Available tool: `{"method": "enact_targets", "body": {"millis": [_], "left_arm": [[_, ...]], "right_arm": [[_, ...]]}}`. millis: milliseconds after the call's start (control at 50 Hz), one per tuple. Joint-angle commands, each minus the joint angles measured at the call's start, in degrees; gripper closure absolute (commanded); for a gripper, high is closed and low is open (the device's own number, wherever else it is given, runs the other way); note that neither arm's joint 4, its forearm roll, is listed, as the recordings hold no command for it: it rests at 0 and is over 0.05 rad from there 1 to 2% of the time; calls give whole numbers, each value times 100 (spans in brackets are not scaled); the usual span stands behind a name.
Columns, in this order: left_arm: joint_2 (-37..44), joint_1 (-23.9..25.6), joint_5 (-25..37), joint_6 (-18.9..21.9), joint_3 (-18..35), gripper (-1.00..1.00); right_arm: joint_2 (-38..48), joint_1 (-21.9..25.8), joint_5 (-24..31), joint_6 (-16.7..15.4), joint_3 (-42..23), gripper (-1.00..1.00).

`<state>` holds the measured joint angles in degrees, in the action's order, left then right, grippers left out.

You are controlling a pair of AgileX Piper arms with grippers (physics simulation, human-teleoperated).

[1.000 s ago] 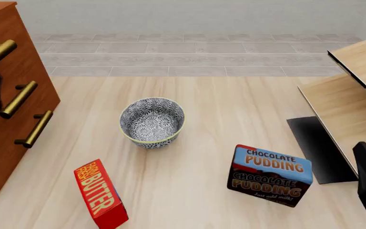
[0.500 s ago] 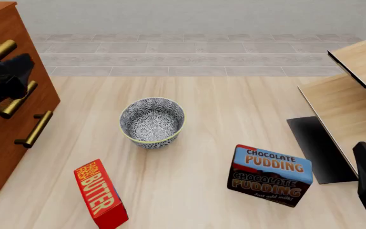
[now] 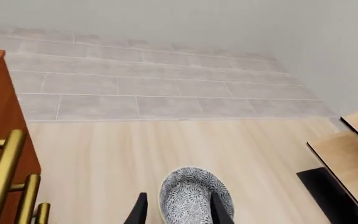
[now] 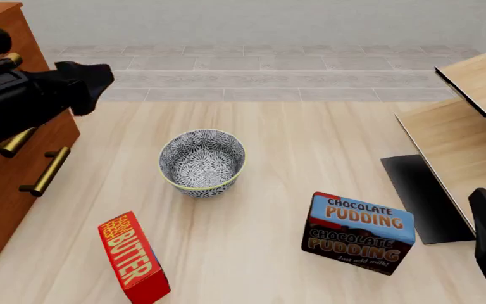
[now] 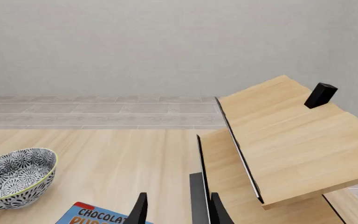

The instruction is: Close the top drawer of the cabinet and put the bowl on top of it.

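I saw the small round deep white bowl with grey-blue floral pattern and yellowish rim (image 4: 202, 163) upright at frame centre on the pale wood-grain table (image 4: 311, 145), well apart from the reddish-brown wooden cabinet (image 4: 7, 190) at left. Looked rigid, glazed, probably slippery and breakable; I'd pinch the rim wall. Left gripper (image 3: 177, 211) jaws stood parted, empty; right gripper (image 5: 177, 210) likewise.

We see a white bowl (image 4: 202, 163) with dark floral pattern, a reddish-brown cabinet (image 4: 7, 190), a red butter box (image 4: 133, 258).
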<state>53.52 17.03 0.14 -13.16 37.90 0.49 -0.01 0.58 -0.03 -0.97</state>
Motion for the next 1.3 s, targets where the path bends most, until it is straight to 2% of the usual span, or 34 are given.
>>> {"method": "enact_targets", "body": {"millis": [20, 40, 120, 220, 300, 340, 400, 540, 580, 780, 820, 860, 980, 1160, 1300], "left_arm": [[520, 298, 706, 104, 577, -100], [549, 312, 763, 202, 623, -100], [694, 352, 899, 143, 719, -100], [898, 393, 1033, 254, 766, -100], [1000, 462, 1227, 468, 869, -100], [983, 486, 1339, 241, 931, -100], [1043, 503, 1545, 528, 1094, -100], [1053, 384, 1891, 623, 1287, -100], [1018, 260, 1974, 788, 1379, -100], [1249, 71, 2222, 553, 1506, -100], [1351, 174, 2253, 222, 1510, -100], [1400, 193, 2259, 357, 1557, -100], [1691, 416, 2389, -38, 1654, -100], [1920, 431, 2326, 9, 1700, -100], [2023, 370, 2276, -189, 1704, -100]], "right_arm": [[-10, 0, -12, 1, 20, -100], [-10, -1, -12, 2, 20, -100], [-10, 1, -12, 1, 20, -100], [-9, 2, -12, 0, 20, -100], [-9, 2, -12, -1, 20, -100], [-10, 1, -12, 0, 20, -100], [-10, 0, -12, 2, 20, -100], [-10, 1, -12, 2, 20, -100], [-10, 0, -12, 1, 20, -100], [-10, 1, -12, 2, 20, -100], [-9, 2, -12, 1, 20, -100], [-9, 1, -12, 0, 20, -100], [-10, 2, -12, 0, 20, -100], [-10, 1, -12, 1, 20, -100], [-9, 1, -12, 1, 20, -100]]}}
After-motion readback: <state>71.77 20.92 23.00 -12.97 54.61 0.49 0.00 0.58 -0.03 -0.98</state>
